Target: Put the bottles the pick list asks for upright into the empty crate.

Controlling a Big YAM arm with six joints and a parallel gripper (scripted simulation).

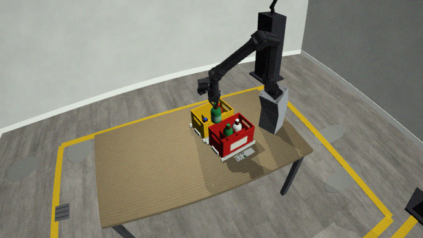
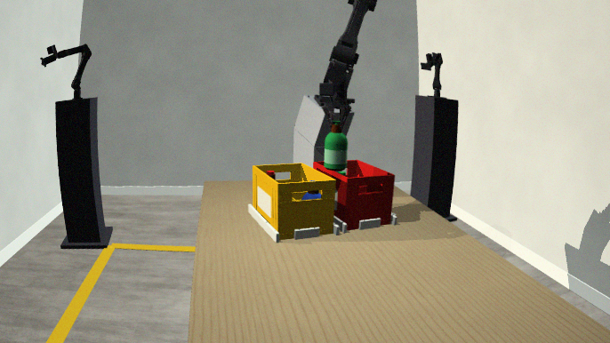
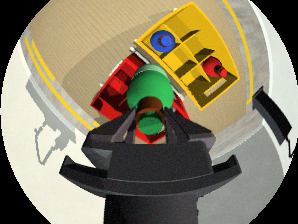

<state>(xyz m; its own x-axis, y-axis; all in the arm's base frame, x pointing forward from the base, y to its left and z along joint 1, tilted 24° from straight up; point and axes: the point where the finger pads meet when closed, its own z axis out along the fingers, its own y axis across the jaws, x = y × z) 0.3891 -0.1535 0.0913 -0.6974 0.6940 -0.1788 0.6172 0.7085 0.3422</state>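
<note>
While it hangs above the crates, gripper (image 1: 216, 103) (image 2: 336, 116) (image 3: 150, 120): partly open, pinched on the green bottle's neck
Green bottle (image 1: 216, 114) (image 2: 335, 147) (image 3: 150, 90): upright under the gripper, pale label, no readable brand
Red crate (image 1: 216, 143) (image 2: 365, 204) (image 3: 105, 97): below the gripper, another green one (image 1: 228, 131) and a white one (image 1: 237, 126) inside, blank-looking white panel
Yellow crate (image 1: 200, 127) (image 2: 291, 222) (image 3: 197, 15): just beside that, blue (image 1: 205, 119) (image 3: 162, 41) and red (image 3: 214, 67) bottles inside
Pick list (image 1: 245, 154): lower, past red crate; dark marks, green spot, text too tiny
Room: bottle base close to red rim, can't tell the gap
</note>
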